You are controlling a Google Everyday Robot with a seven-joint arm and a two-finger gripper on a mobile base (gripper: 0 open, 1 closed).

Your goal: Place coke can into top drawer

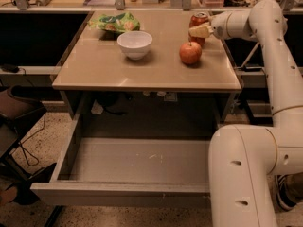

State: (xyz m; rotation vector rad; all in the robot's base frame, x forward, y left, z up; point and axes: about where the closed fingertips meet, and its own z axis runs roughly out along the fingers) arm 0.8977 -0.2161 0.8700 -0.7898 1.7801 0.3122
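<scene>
The coke can (198, 20) stands upright near the desk's back right corner, its long axis vertical and its silver top up. The gripper (199, 30) reaches in from the desk's right edge and lies against the can's front at mid-height, covering part of it. Whether it pinches the can or only touches it, I cannot tell. A red apple (190, 52) sits just in front of the can. Below the desk's front edge the top drawer (118, 193) stands pulled out, its grey floor showing.
</scene>
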